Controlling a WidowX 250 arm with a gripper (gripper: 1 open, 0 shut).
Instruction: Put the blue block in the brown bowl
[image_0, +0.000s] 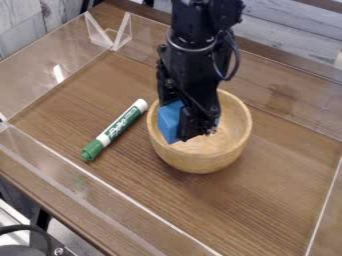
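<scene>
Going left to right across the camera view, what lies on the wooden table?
Green-and-white marker → blue block, held by the shut gripper inside the bowl → brown bowl. The block and gripper overlap the bowl's left half.

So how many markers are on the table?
1. The green-and-white marker lies on the wooden table, left of the brown bowl. Another could hide behind the arm, but none shows.

1 camera looks down at an angle from in front of the wooden table (281, 165), fairly near, facing the arm (201, 40) behind it.
</scene>
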